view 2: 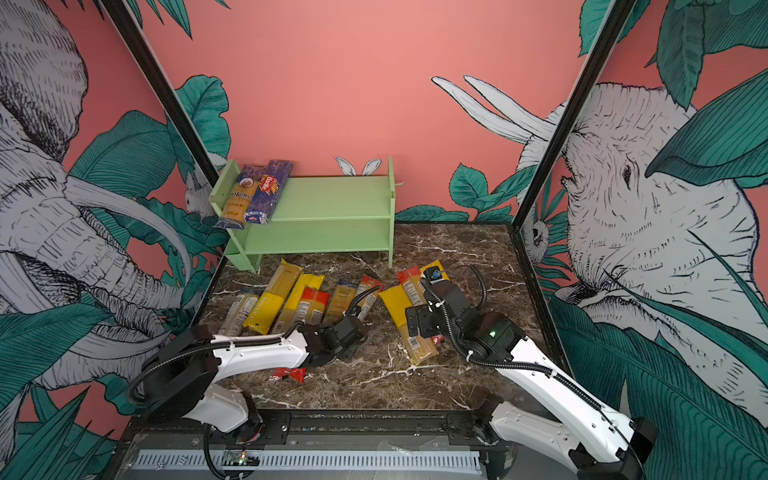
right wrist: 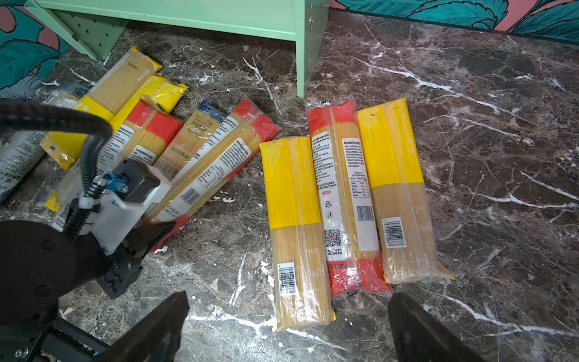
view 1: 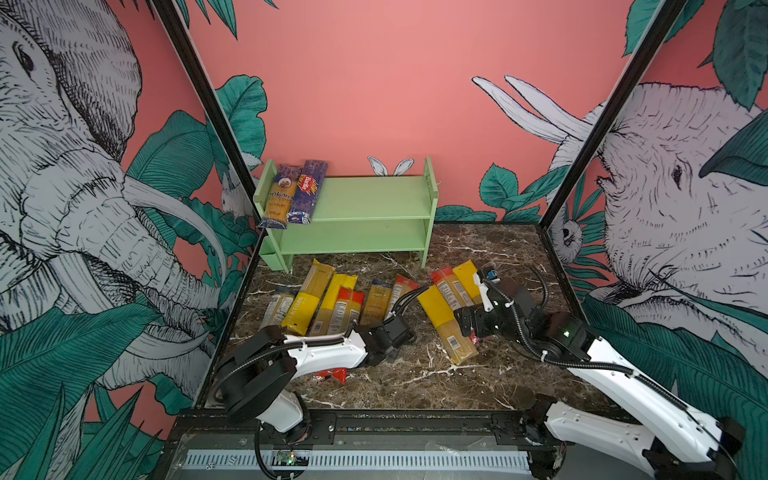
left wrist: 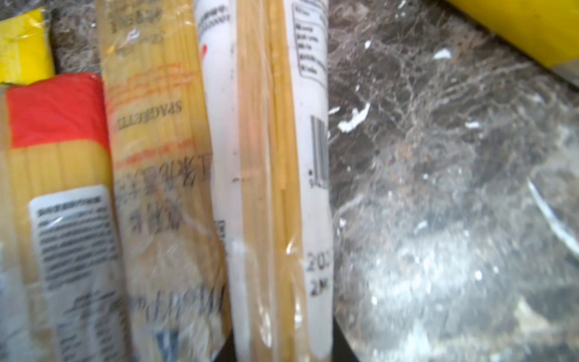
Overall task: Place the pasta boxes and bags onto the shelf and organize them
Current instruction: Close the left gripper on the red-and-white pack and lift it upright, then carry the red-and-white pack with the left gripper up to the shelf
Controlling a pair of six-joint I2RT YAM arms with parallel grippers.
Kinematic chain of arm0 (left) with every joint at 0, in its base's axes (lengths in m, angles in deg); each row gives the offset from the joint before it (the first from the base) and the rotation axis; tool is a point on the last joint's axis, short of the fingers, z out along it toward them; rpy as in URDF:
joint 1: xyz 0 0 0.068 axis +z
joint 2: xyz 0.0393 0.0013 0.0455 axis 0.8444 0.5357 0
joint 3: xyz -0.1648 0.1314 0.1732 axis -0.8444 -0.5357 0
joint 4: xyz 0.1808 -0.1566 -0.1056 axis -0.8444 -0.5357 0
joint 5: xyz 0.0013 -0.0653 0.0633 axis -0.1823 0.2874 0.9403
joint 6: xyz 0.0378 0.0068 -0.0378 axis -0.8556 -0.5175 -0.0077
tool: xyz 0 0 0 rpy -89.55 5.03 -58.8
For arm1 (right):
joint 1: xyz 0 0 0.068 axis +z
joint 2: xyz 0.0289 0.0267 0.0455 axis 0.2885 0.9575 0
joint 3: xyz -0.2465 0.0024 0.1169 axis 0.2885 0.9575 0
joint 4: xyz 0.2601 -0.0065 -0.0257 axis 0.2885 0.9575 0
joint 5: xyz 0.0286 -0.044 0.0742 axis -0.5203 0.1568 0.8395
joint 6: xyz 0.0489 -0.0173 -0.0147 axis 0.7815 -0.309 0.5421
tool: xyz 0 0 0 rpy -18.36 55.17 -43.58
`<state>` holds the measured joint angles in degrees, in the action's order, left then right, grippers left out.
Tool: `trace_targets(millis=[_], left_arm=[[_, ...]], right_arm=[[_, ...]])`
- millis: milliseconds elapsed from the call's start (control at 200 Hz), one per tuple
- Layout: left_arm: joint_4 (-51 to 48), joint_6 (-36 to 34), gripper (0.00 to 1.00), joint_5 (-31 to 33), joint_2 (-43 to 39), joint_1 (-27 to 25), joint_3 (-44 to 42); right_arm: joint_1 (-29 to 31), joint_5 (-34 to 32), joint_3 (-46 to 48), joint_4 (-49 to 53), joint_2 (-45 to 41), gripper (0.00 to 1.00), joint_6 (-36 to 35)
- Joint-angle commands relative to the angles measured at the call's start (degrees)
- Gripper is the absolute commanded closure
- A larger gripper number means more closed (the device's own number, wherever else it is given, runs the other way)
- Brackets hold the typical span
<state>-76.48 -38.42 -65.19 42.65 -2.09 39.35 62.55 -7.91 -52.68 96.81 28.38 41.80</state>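
The mint-green shelf [view 1: 374,199] stands at the back, with two pasta packs [view 1: 295,193] leaning on the left of its top tier. Several spaghetti packs [view 1: 316,299] lie in a row on the marble in front of it. My left gripper [right wrist: 156,228] is shut on the near end of the rightmost pack of that row, a red-ended one [left wrist: 272,188]; its dark jaws sit on either side of it. Three more packs [right wrist: 341,203] lie side by side to the right. My right gripper [right wrist: 288,296] hangs open high above them, holding nothing.
The marble table [view 1: 415,374] is walled by patterned panels, with black frame posts [view 1: 199,99] at the back corners. The shelf's right leg [right wrist: 302,62] stands close to the far ends of the right-hand packs. A red pack end [view 1: 332,375] shows under the left arm.
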Motion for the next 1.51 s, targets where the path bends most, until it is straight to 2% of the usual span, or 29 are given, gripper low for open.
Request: trace_targets(millis=[0,215,565,1005,1500], left_arm=[[1.39,-1.53,1.0,5.7,-7.32,0.36,-1.22],[1.85,-3.57,1.0,7.12,-14.78,0.78,-3.36],[-3.68,-4.3,1.0,8.4,-23.83,0.99,-3.61],[-12.12,-8.41,1.0,8.56,-34.85,0.96,2.12],[-14.97,-15.01,1.0,11.27,-39.13,0.98,8.79]], right_arm=[[0.28,0.67,-1.8,-0.87,0.36,0.01,0.77],[0.28,1.09,-2.34,-1.04,0.54,0.01,0.77],[0.31,1.46,-2.7,-1.31,1.02,0.01,0.9],[0.32,2.52,-4.87,-1.82,3.0,0.01,0.17],[0.3,2.62,-10.41,-0.75,6.39,0.01,-1.89]])
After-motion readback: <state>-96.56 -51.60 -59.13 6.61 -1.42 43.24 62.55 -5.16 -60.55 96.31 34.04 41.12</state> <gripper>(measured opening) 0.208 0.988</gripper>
